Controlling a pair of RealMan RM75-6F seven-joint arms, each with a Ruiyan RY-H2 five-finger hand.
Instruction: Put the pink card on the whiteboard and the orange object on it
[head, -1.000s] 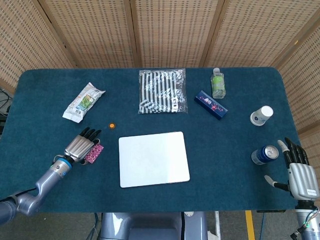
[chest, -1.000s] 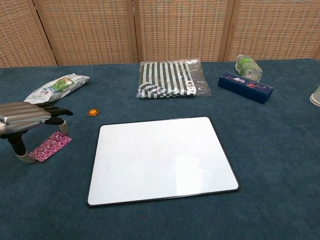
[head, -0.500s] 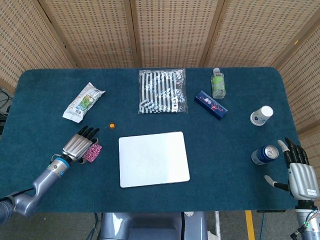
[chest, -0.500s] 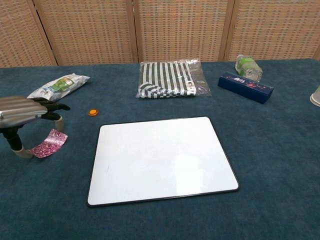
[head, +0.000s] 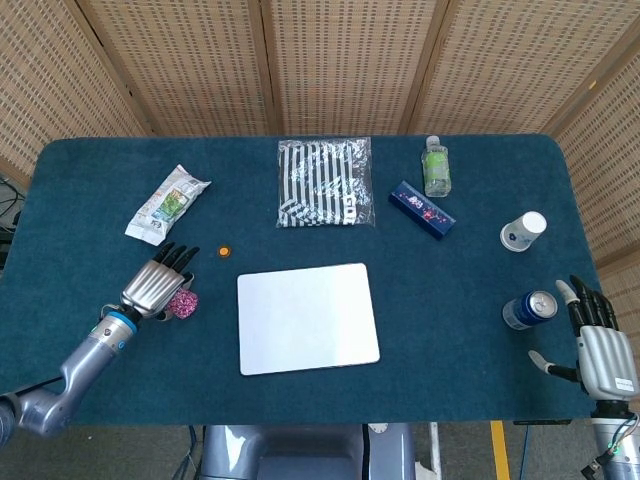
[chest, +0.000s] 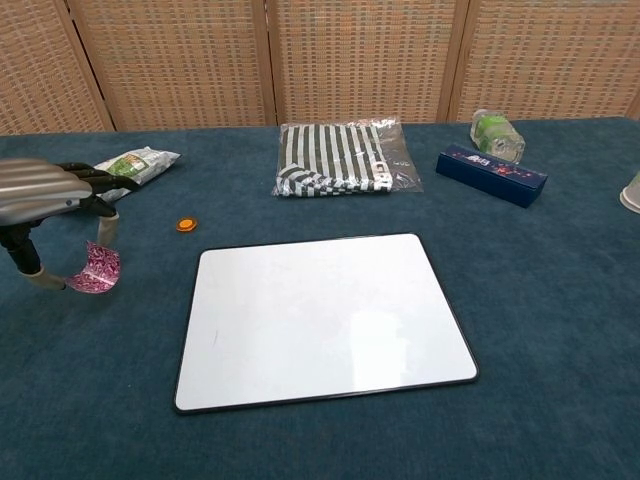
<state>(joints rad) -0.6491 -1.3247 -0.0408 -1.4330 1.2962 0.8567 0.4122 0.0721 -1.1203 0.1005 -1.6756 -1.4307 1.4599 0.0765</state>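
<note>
While the left hand (chest: 45, 195) holds the pink card (chest: 97, 268) at the left side of the table (head: 470, 330), the whiteboard (chest: 320, 315) lies to that hand's right, and that direction is what the coming move turns on. In the chest view the card hangs from the fingers, curled and tilted, its lower edge close to the cloth; whether it touches the cloth I cannot tell. It looks pinched between thumb and a finger, the other fingers reaching forward above it, though the grip itself is partly hidden under the hand.

From the head view, the left hand (head: 155, 287) sits near the board's left edge, with the card (head: 183, 303) showing on the board side of the fingers. The carry is therefore a short sideways one toward the robot's right, and the card's free end would probably arrive over the board first.

Beyond the fingertips, between hand and board's far left corner, lies the orange object (head: 225, 251), untouched on the cloth. The left hand is clearly the nearer 1 for it.

At the far right edge, the right hand (head: 598, 345) rests with fingers apart, holding nothing, just beside a can (head: 528, 309).
</note>
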